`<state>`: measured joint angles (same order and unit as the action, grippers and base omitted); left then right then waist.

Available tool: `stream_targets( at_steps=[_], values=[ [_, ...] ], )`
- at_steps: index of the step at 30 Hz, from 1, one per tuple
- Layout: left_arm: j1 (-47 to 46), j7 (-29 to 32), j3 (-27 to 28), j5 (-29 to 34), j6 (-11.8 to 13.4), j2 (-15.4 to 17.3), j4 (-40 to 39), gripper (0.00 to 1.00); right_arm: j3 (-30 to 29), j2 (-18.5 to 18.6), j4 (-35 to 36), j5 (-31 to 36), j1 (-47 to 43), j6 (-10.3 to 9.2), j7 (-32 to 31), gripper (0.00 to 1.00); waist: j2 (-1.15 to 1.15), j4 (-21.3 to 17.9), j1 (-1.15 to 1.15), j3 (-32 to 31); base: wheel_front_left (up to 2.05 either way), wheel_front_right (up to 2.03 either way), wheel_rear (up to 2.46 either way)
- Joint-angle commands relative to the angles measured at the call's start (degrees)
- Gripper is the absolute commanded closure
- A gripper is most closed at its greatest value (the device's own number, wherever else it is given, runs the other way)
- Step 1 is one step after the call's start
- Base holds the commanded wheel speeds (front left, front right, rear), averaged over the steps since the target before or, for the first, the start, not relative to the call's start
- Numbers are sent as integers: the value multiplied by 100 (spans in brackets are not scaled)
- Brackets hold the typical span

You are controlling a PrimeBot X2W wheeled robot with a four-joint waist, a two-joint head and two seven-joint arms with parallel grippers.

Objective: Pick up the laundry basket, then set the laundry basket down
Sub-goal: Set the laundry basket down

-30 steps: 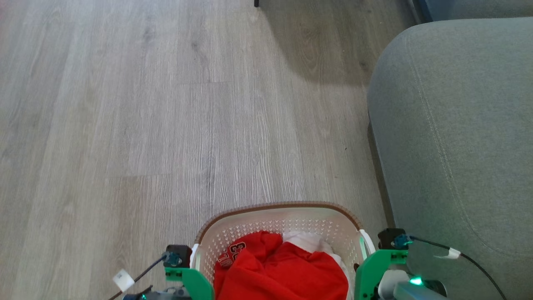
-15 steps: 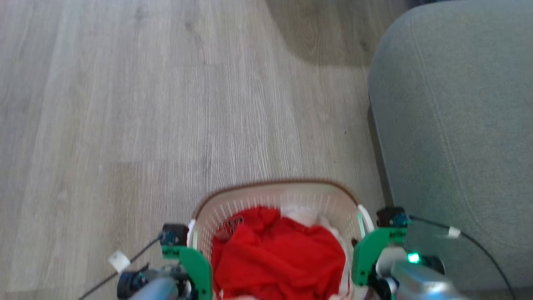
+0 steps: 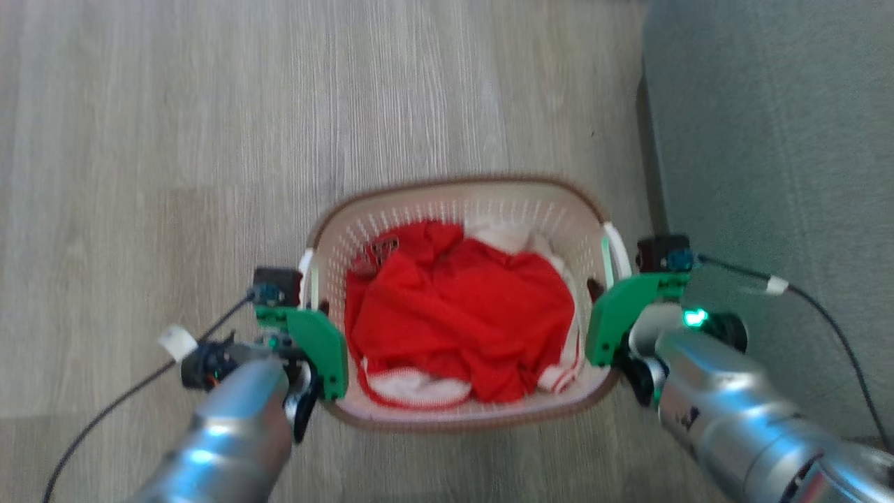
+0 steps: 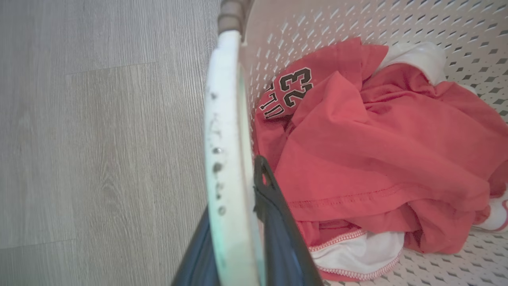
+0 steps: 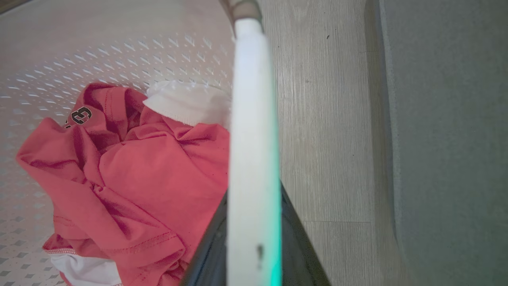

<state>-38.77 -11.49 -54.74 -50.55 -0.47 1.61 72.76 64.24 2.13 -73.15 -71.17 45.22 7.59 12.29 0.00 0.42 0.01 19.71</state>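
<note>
The laundry basket (image 3: 454,187) is cream-white and perforated with a brown rim, and it sits in the lower middle of the head view. Red and white clothes (image 3: 461,314) fill it. My left gripper (image 3: 314,307) is shut on the basket's white left handle (image 4: 228,131), which runs between its dark fingers (image 4: 278,214). My right gripper (image 3: 602,286) is shut on the white right handle (image 5: 254,139) in the same way. The basket wall (image 4: 357,20) and the number 23 on the red shirt (image 4: 293,85) show in the left wrist view. I cannot tell whether the basket is off the floor.
A grey sofa (image 3: 768,140) stands close on the right, a narrow strip of floor away from the basket's right side. Pale wood floor (image 3: 174,140) stretches ahead and to the left. Black cables (image 3: 831,328) trail from both wrists.
The head camera has tilted down, so the basket sits higher in the picture and both silver forearms have come into it. The basket looks slightly larger. Both grips on the handles hold as before.
</note>
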Motion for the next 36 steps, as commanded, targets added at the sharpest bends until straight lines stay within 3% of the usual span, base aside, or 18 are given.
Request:
stream_targets(
  at_steps=[1, 10, 20, 36],
  values=[
    [-246, -90, 99, 74, 20, 254, 41, 100, 28, 75, -18, 26, 206, -10, 133, 100, 0, 43, -1, 374, 0, 0, 0],
    [-1045, -240, 158, 115, 27, 281, 58, 100, -25, 75, -76, 219, 1021, -10, 229, 100, 0, 117, -1, 1404, 0, 0, 0],
    [-1779, -330, 193, 208, 53, 262, 58, 100, -527, 215, -79, 777, 1581, -10, 256, 100, 0, 205, -1, 2336, 0, 0, 0],
    [-2201, -350, 266, 403, 96, 222, -62, 100, -1415, 181, -80, 1695, 1805, -10, 267, 100, 0, 264, -1, 3149, 0, 0, 0]
  ],
)
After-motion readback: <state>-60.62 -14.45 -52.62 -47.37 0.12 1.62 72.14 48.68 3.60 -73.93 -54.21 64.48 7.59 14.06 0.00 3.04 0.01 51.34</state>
